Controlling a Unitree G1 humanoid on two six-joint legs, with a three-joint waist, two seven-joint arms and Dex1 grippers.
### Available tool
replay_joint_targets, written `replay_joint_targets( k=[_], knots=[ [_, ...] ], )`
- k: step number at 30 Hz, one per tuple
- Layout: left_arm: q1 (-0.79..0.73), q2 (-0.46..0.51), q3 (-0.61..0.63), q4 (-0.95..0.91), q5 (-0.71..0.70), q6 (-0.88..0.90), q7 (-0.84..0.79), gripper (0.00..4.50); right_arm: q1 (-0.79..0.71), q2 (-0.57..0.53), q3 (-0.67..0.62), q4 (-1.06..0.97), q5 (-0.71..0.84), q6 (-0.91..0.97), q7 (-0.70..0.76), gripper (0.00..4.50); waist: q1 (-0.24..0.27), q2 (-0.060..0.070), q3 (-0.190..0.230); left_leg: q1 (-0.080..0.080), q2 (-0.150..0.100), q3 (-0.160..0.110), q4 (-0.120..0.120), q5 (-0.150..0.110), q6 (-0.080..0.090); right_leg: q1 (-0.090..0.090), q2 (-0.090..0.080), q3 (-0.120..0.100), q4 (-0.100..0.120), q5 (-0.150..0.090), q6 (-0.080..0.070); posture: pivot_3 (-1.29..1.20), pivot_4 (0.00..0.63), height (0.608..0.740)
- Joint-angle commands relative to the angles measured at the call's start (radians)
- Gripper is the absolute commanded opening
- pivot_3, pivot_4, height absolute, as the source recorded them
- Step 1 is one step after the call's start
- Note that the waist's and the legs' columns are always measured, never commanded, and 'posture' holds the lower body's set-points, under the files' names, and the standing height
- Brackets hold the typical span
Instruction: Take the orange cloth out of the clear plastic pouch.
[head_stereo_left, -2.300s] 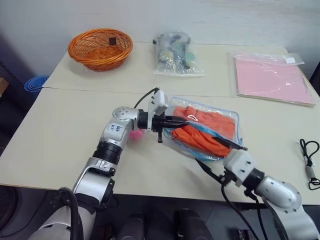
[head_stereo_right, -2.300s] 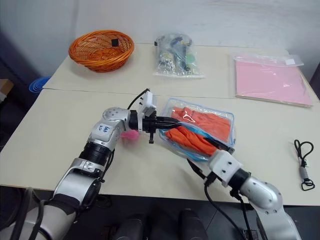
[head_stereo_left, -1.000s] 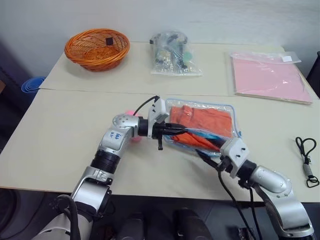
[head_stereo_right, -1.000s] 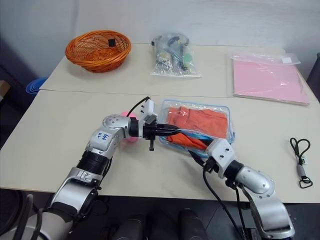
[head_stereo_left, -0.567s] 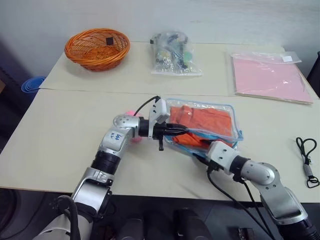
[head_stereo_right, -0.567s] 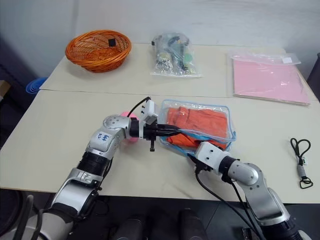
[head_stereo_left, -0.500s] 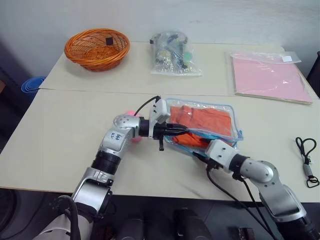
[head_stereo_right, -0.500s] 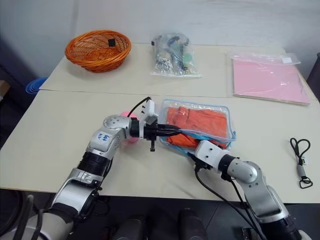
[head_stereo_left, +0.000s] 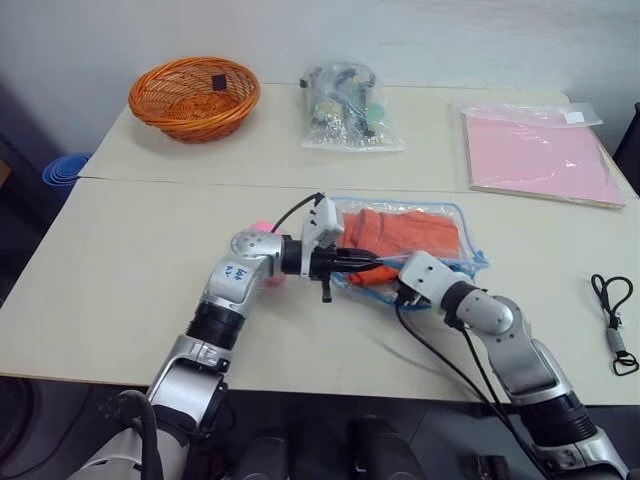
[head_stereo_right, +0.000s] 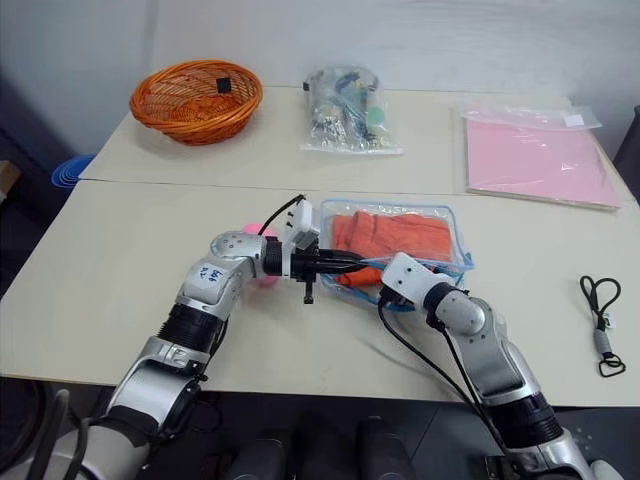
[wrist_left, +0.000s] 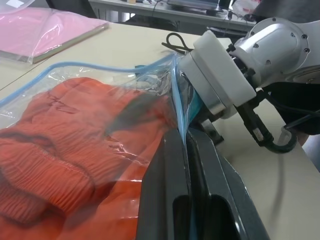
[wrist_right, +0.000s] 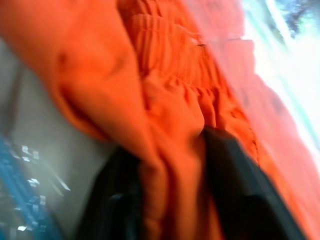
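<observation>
The orange cloth (head_stereo_left: 400, 228) at frame centre is bright orange-red with a ribbed knit texture, plain otherwise. The clear plastic pouch (head_stereo_left: 455, 215) around it is see-through with light blue edging. The basket (head_stereo_left: 193, 96) at upper left is woven orange with a small black square inside. At upper right, a sleeve (head_stereo_left: 540, 152) holds a pink sheet. The table (head_stereo_left: 110, 260) is pale beige. Both arms are silver-grey with black fingers (wrist_left: 172, 175).

We see the clear plastic pouch (head_stereo_right: 440, 222) lying on the table (head_stereo_right: 120, 260) with the orange cloth (head_stereo_right: 395, 232) inside. Our left gripper (head_stereo_right: 362, 264) pinches the pouch's near edge, fingers together. Our right gripper (head_stereo_right: 372, 282) reaches into the pouch mouth just beside it, fingertips hidden among the plastic.
</observation>
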Motion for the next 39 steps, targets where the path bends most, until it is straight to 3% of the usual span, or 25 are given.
replay_joint_targets(
  k=[1,3,7,10,15,20,25,27,29,32,36,39],
  knots=[
    [-0.023,-0.018,0.015,-0.016,-0.032,0.015,0.019,0.0,0.012,-0.027,-0.021,-0.025,0.05,-0.027,0.066,0.45,0.0,0.0,0.0,0.0,0.0,0.0,0.0,0.0,0.0,0.0,0.0,0.0,0.0,0.0,0.0,0.0,0.15,0.74],
    [-0.028,-0.026,0.026,-0.011,-0.035,0.038,0.044,0.0,0.029,-0.055,-0.05,-0.064,0.081,-0.035,0.102,0.05,0.001,0.0,0.0,0.0,0.0,0.0,0.0,0.0,0.0,0.0,0.0,0.0,0.0,0.0,0.0,0.0,0.15,0.74],
    [-0.036,-0.039,0.048,0.006,-0.038,0.088,0.107,0.0,0.081,-0.1,-0.112,-0.168,0.213,-0.07,0.21,0.05,0.003,0.0,0.0,-0.001,0.0,0.0,0.0,0.0,0.001,0.0,0.0,0.0,-0.001,0.0,0.0,0.0,0.15,0.74],
    [-0.044,-0.049,0.075,0.035,-0.032,0.133,0.179,0.0,0.192,-0.147,-0.213,-0.322,0.472,-0.084,0.388,0.05,0.006,0.0,0.0,-0.001,0.0,-0.001,0.0,0.0,0.001,0.0,0.0,-0.001,-0.001,0.0,0.0,0.0,0.15,0.74],
    [-0.044,-0.045,0.09,0.054,-0.032,0.165,0.232,0.0,0.436,-0.244,-0.506,-0.519,0.93,0.138,0.51,0.05,0.017,0.0,0.0,-0.002,0.0,-0.001,0.0,-0.001,0.001,0.001,0.0,-0.002,-0.001,0.0,0.0,0.0,0.15,0.74],
    [-0.044,-0.031,0.108,0.049,-0.05,0.194,0.242,0.0,0.592,-0.313,-0.793,-0.59,1.365,0.328,0.409,0.05,0.019,-0.001,0.001,0.0,0.0,-0.001,0.0,-0.001,0.001,0.003,0.0,-0.001,-0.002,0.0,0.0,0.0,0.15,0.74],
    [-0.033,0.005,0.123,0.022,-0.061,0.216,0.238,0.0,0.639,-0.363,-1.039,-0.487,1.745,0.427,0.253,0.05,0.021,-0.002,0.001,0.002,0.001,-0.001,-0.001,-0.001,0.002,0.005,0.0,-0.001,-0.003,0.0,0.0,0.0,0.15,0.74],
    [-0.025,0.026,0.13,0.004,-0.07,0.223,0.23,0.0,0.597,-0.377,-1.088,-0.404,1.684,0.41,0.224,0.05,0.022,-0.003,0.002,0.002,0.001,-0.001,-0.001,-0.001,0.003,0.005,0.0,0.0,-0.004,0.0,0.0,0.0,0.15,0.74],
    [-0.011,0.048,0.131,-0.016,-0.078,0.232,0.215,0.0,0.529,-0.397,-1.07,-0.3,1.453,0.308,0.211,0.05,0.022,-0.003,0.002,0.001,0.001,0.0,-0.001,-0.002,0.003,0.005,0.0,0.0,-0.004,0.0,0.0,0.0,0.15,0.74],
    [0.008,0.075,0.123,-0.036,-0.079,0.238,0.197,0.0,0.399,-0.415,-0.977,-0.092,1.065,0.048,0.182,0.05,0.024,-0.003,0.002,0.002,0.0,0.001,-0.001,-0.002,0.003,0.005,0.0,0.001,-0.005,0.0,0.0,0.0,0.15,0.74],
    [0.022,0.09,0.114,-0.042,-0.068,0.223,0.186,0.0,0.395,-0.45,-0.791,0.191,0.617,-0.326,0.221,0.05,0.029,-0.003,0.002,0.001,0.0,0.0,-0.002,-0.001,0.003,0.003,0.0,0.0,-0.004,0.0,0.0,0.0,0.15,0.74],
    [0.024,0.088,0.108,-0.045,-0.064,0.212,0.186,0.0,0.432,-0.426,-0.679,0.389,0.472,-0.507,0.282,0.05,0.029,-0.003,0.002,-0.001,0.0,0.001,-0.003,-0.001,0.003,0.002,0.0,0.0,-0.005,0.0,0.0,0.0,0.15,0.74]
  ],
)
